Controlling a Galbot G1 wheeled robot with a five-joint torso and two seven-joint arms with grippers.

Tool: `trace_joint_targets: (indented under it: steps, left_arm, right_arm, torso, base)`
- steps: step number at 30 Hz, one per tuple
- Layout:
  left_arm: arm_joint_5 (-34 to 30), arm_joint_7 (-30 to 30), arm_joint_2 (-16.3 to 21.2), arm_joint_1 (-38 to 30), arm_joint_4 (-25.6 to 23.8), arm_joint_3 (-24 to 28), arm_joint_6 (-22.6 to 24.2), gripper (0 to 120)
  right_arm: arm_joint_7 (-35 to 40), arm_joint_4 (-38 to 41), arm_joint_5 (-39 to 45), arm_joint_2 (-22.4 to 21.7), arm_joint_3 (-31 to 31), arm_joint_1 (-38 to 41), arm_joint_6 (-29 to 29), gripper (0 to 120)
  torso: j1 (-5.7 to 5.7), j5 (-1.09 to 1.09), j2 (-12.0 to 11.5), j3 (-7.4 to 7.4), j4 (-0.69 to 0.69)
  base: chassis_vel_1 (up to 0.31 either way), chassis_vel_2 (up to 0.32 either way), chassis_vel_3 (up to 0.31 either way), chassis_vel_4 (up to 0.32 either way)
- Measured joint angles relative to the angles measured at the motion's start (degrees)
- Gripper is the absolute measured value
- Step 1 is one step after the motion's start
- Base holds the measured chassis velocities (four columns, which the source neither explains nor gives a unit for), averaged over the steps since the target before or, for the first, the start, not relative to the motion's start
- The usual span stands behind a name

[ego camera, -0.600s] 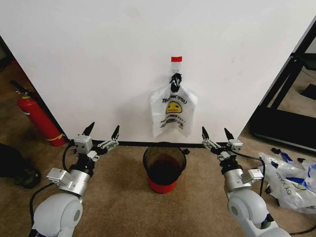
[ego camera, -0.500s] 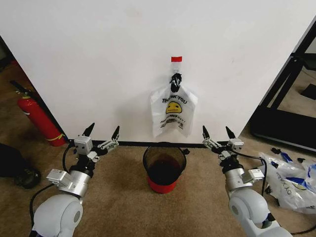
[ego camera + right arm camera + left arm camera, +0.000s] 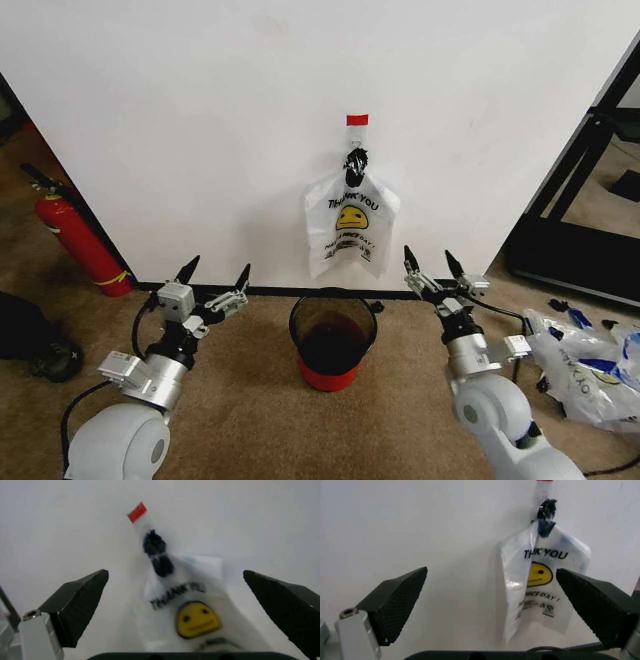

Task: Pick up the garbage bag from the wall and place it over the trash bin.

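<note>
The garbage bag [image 3: 351,232] is hanging flat against the wall [image 3: 200,120], its knotted black top bunched on the clear hook [image 3: 355,159] just under the red tape [image 3: 357,119], its smiley face and "THANK YOU" print facing the robot; the trash bin [image 3: 333,338] is sitting on the carpet directly beneath it, touching nothing.

The left gripper [image 3: 213,272] is hovering low on the left of the bin, fingers spread wide apart and holding nothing; the right gripper [image 3: 429,262] is hovering on the bin's right, close beside the bag's lower corner, fingers likewise wide apart and empty; both wrist cameras are looking straight at the bag, so each arm seems to be lining up on it; the pick-up is not yet started.

The risks, as I judge them: the film looks thin and slippery, so fingers closing on a single loose layer could slip off or tear it; pulling outward rather than lifting could snag the knot on the hook and rip the handles; a low sweep by either arm could knock the light bin over; the fire extinguisher [image 3: 73,235] and the other bags [image 3: 590,365] are lying well apart and should not be interfering.
</note>
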Motion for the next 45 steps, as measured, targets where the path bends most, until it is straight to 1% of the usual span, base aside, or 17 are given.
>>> trace_joint_targets:
  steps: [4, 5, 6, 8, 10, 11, 15, 19, 20, 25, 26, 31, 36, 40, 41, 42, 45]
  left_arm:
    - [0.5, 0.2, -0.2, 0.1, 0.2, 0.0, 0.1, 100]
    - [0.5, 0.2, -0.2, 0.1, 0.2, 0.0, 0.1, 100]
    - [0.6, 0.3, -0.2, 0.1, 0.2, -0.1, 0.1, 100]
    - [0.7, 0.3, -0.2, 0.1, 0.2, -0.3, 0.2, 100]
    - [0.7, 0.3, -0.2, -0.1, 0.2, -0.5, 0.5, 100]
    - [0.7, 0.3, -0.2, -0.1, 0.2, -0.5, 0.5, 100]
    - [0.7, 0.4, -0.4, -0.5, 0.4, -0.4, 0.7, 100]
    - [0.5, 0.1, -0.9, -0.9, 0.9, 0.2, 0.8, 100]
    - [0.5, 0.1, -0.9, -0.9, 0.9, 0.2, 0.8, 100]
    - [0.4, 0.0, -0.9, -1.1, 1.1, 0.3, 0.8, 100]
    - [0.4, 0.0, -0.9, -1.1, 1.1, 0.3, 0.8, 100]
    - [0.3, 0.0, -0.9, -1.2, 1.1, 0.3, 0.7, 100]
    - [0.3, 0.0, -0.9, -0.9, 1.1, 0.1, 0.6, 100]
    - [0.1, 0.0, -0.5, -0.5, 1.1, -0.3, 0.4, 100]
    - [0.1, 0.0, -0.5, -0.5, 1.1, -0.3, 0.4, 100]
    - [0.1, 0.0, -0.5, -0.5, 1.1, -0.3, 0.4, 100]
    - [-0.1, 0.0, -0.4, -0.5, 1.1, -0.4, 0.2, 100]
  right_arm:
    - [-3.5, -7.5, 13.0, 1.8, -4.3, 8.8, 1.3, 100]
    - [-3.5, -7.5, 13.0, 1.8, -4.3, 8.8, 1.3, 100]
    - [-4.8, -10.1, 16.9, 2.4, -5.3, 11.2, 1.4, 100]
    - [-6.6, -14.0, 21.7, 3.6, -6.6, 14.6, 1.3, 100]
    - [-8.5, -17.8, 25.5, 5.1, -7.4, 18.0, 0.7, 100]
    - [-8.5, -17.8, 25.5, 5.1, -7.4, 18.0, 0.7, 100]
    - [-12.3, -23.9, 30.2, 7.9, -8.2, 23.2, -1.2, 100]
    - [-16.0, -30.2, 30.6, 10.5, -8.8, 27.2, -2.3, 100]
    - [-16.0, -30.2, 30.6, 10.5, -8.8, 27.2, -2.3, 100]
    - [-19.2, -36.7, 29.4, 13.5, -8.7, 30.1, -2.8, 100]
    - [-19.2, -36.7, 29.4, 13.5, -8.7, 30.1, -2.8, 100]
    - [-23.3, -43.6, 28.8, 16.2, -7.7, 32.7, -3.6, 100]
    - [-26.4, -47.5, 28.5, 17.5, -6.8, 34.4, -4.3, 99]
    - [-27.8, -49.2, 28.3, 18.6, -6.2, 35.4, -4.6, 87]
    - [-27.8, -49.2, 28.3, 18.6, -6.2, 35.4, -4.6, 87]
    - [-28.0, -49.5, 28.2, 18.8, -6.1, 35.6, -4.6, 83]
    - [-28.4, -50.0, 27.6, 19.7, -5.6, 36.0, -4.6, 78]
  torso:
    - [0.0, -0.01, 0.0, 0.0, 0.01]
    - [0.0, -0.01, 0.0, 0.0, 0.01]
    - [0.0, -0.01, 0.0, 0.0, 0.01]
    - [0.0, 0.0, 0.0, 0.01, 0.01]
    - [0.0, -0.01, 0.0, 0.01, 0.01]
    - [0.0, -0.01, 0.0, 0.01, 0.01]
    - [0.0, -0.01, 0.0, 0.01, 0.0]
    - [0.0, -0.02, 0.0, 0.0, 0.0]
    - [0.0, -0.02, 0.0, 0.0, 0.0]
    - [0.01, -0.02, 0.0, 0.0, 0.01]
    - [0.01, -0.02, 0.0, 0.0, 0.01]
    - [0.0, -0.02, 0.0, 0.0, 0.0]
    - [0.01, -0.02, 0.0, 0.0, -0.01]
    - [0.01, -0.01, 0.0, 0.0, 0.0]
    - [0.01, -0.01, 0.0, 0.0, 0.0]
    - [0.0, -0.01, 0.0, -0.01, 0.0]
    - [0.0, 0.0, 0.0, 0.0, 0.0]
  base:
    - [0.0, 0.0, 0.0, 0.0]
    - [0.0, 0.0, 0.0, 0.0]
    - [0.0, 0.0, 0.0, 0.0]
    - [0.0, 0.0, 0.0, 0.0]
    - [0.0, 0.0, 0.0, 0.0]
    - [0.0, 0.0, 0.0, 0.0]
    - [0.0, 0.0, 0.0, 0.0]
    - [0.0, 0.0, 0.0, 0.0]
    - [0.0, 0.0, 0.0, 0.0]
    - [0.0, 0.0, 0.0, 0.0]
    - [0.0, 0.0, 0.0, 0.0]
    - [0.0, 0.0, 0.0, 0.0]
    - [0.0, 0.0, 0.0, 0.0]
    - [0.0, 0.0, 0.0, 0.0]
    - [0.0, 0.0, 0.0, 0.0]
    - [0.0, 0.0, 0.0, 0.0]
    - [0.0, 0.0, 0.0, 0.0]
